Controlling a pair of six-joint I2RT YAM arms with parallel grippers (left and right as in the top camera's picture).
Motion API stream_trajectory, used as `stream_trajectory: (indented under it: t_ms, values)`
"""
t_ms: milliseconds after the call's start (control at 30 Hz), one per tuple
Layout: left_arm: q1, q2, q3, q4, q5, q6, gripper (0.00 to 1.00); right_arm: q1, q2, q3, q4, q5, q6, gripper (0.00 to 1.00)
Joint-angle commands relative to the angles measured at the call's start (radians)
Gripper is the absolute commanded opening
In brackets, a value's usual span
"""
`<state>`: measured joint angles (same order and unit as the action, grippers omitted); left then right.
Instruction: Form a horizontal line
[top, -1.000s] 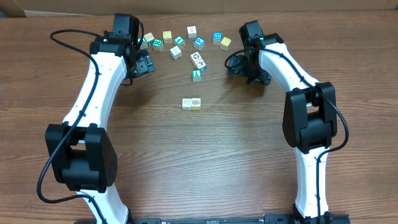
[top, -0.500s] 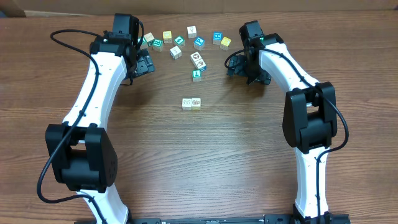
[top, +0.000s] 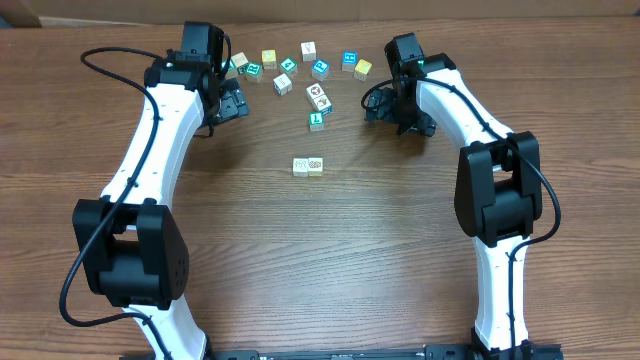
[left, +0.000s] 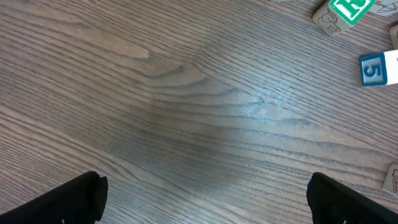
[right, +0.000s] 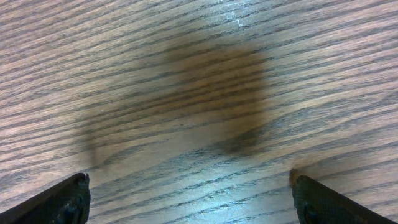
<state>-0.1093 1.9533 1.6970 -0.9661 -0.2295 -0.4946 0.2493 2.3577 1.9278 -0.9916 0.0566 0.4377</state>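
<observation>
Blocks: a loose arc of blocks (top: 308, 50) runs along the far side of the counter (top: 330, 250), between the two arms. A patterned block (top: 318, 97) and a green block (top: 317, 120) sit just below the arc's middle, close together. A pale pair (top: 308, 165) lies side by side, touching, nearer the counter's centre and well apart from the rest.

Left pincer (top: 232, 100) sits at the arc's left end, just below the tan block (top: 240, 62) and the teal block (top: 254, 69), near but not touching. In its wrist view the fingers (left: 74, 199) are spread wide, with bare wood between them and nothing gripped. A lettered block (left: 348, 9) and a "5" block (left: 378, 67) show at the upper right edge, off to the side of the gap.

Right pincer (top: 385, 108) sits at the arc's right end, below the yellow block (top: 363, 69) and apart from it. Its fingers (right: 68, 196) are also wide apart, over wood grain and shadow only; it holds nothing.

A black cable (top: 95, 60) loops off the left arm, away from the blocks. Open counter lies between each pincer and the pale pair.
</observation>
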Motion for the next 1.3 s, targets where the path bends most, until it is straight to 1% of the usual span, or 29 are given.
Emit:
stream_trajectory:
  t_ms: [0,867,1067,1267]
  values:
    - [-0.002,0.013,0.024,-0.002,-0.013,0.001,1.0,0.0,0.012,0.004,0.003,0.005,0.0,1.0]
    - [-0.002,0.013,0.024,-0.002,-0.013,0.001,1.0,0.0,0.012,0.004,0.003,0.005,0.001,1.0]
    - [-0.002,0.013,0.024,-0.002,-0.013,0.001,1.0,0.0,0.012,0.004,0.09,0.002,0.003,1.0]
    - [-0.002,0.013,0.024,-0.002,-0.013,0.001,1.0,0.0,0.012,0.004,0.119,0.002,0.004,1.0]
